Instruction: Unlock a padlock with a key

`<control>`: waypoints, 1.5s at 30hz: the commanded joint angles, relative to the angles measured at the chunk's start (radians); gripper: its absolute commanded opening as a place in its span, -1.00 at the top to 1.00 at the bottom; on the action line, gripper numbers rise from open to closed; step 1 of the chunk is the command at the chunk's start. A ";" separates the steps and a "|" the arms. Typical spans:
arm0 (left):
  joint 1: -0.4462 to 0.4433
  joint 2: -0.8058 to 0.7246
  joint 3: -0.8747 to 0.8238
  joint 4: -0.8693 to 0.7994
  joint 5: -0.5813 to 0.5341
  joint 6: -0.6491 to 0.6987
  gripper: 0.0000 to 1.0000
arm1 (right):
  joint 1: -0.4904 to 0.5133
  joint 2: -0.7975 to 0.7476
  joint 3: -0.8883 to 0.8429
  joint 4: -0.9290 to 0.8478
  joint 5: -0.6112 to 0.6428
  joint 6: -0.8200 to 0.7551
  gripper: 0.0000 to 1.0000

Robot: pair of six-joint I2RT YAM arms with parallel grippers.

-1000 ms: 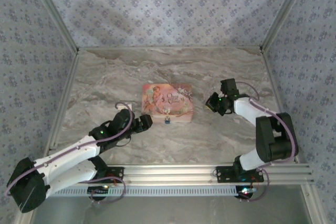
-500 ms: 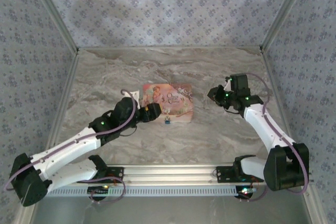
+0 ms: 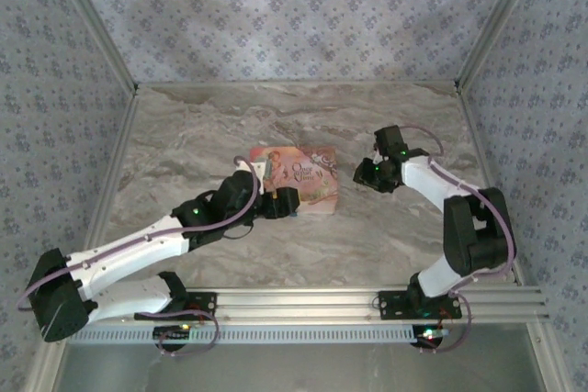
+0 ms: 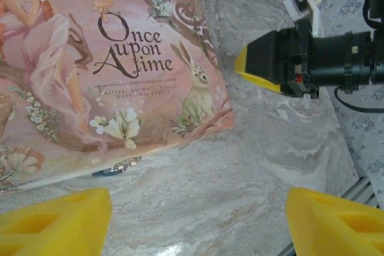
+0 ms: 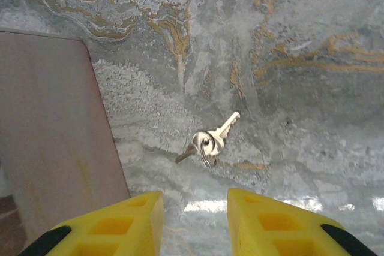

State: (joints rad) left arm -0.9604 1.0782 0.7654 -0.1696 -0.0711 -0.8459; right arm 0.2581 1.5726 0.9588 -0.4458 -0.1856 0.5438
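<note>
A small bunch of silvery keys (image 5: 210, 141) lies flat on the marble, just ahead of my right gripper (image 5: 193, 223). That gripper is open, with nothing between its yellow fingers (image 5: 114, 223). In the top view the right gripper (image 3: 366, 174) hovers just right of the pink tin. The padlock (image 4: 104, 172) shows as a thin blue sliver beside the tin's metal clasp (image 4: 123, 165), at the tin's front edge. My left gripper (image 4: 198, 226) stands wide open above the bare marble in front of it. From above, the left gripper (image 3: 287, 201) covers the padlock.
The pink "Once upon a time" tin (image 3: 294, 174) sits mid-table; its side (image 5: 48, 136) is to the left of the keys. The right gripper (image 4: 282, 61) shows in the left wrist view beyond the tin's corner. Papered walls enclose the marble table (image 3: 303, 117).
My left gripper has slid right along the tin's front and now covers the padlock from above. The right gripper has turned a little but stayed about as far from the tin.
</note>
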 commanded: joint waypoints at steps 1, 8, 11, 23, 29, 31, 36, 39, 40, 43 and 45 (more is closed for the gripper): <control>-0.006 -0.002 0.022 0.003 -0.009 0.003 -0.52 | 0.032 0.047 0.066 -0.041 0.083 -0.057 0.31; -0.006 -0.028 -0.010 0.001 -0.024 -0.010 -0.52 | 0.066 0.146 0.131 -0.082 0.159 -0.087 0.36; -0.006 -0.043 -0.030 0.003 -0.034 -0.016 -0.52 | 0.081 0.178 0.151 -0.101 0.190 -0.094 0.35; -0.006 -0.077 -0.067 0.007 -0.056 -0.029 -0.53 | 0.098 0.254 0.171 -0.107 0.225 -0.097 0.46; -0.006 -0.089 -0.082 0.009 -0.061 -0.037 -0.53 | 0.100 0.284 0.167 -0.104 0.201 -0.099 0.90; -0.006 -0.094 -0.086 0.009 -0.063 -0.040 -0.53 | 0.100 0.265 0.151 -0.093 0.197 -0.100 1.00; -0.006 -0.098 -0.087 0.005 -0.071 -0.041 -0.53 | 0.099 0.137 0.101 -0.061 0.173 -0.096 1.00; -0.006 -0.094 -0.080 0.011 -0.069 -0.038 -0.53 | 0.095 0.021 0.072 -0.053 0.159 -0.096 1.00; -0.007 -0.091 -0.077 0.013 -0.070 -0.036 -0.53 | 0.094 -0.017 0.064 -0.056 0.156 -0.096 1.00; -0.006 -0.078 -0.056 0.016 -0.065 -0.026 -0.54 | 0.085 -0.137 0.049 -0.086 0.125 -0.095 1.00; -0.006 -0.062 -0.031 0.016 -0.054 -0.012 -0.54 | 0.078 -0.218 0.042 -0.103 0.099 -0.092 1.00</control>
State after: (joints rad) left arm -0.9623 1.0042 0.6842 -0.1684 -0.1238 -0.8795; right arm 0.3462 1.4403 1.0157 -0.5026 -0.0441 0.4473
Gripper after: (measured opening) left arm 0.766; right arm 0.065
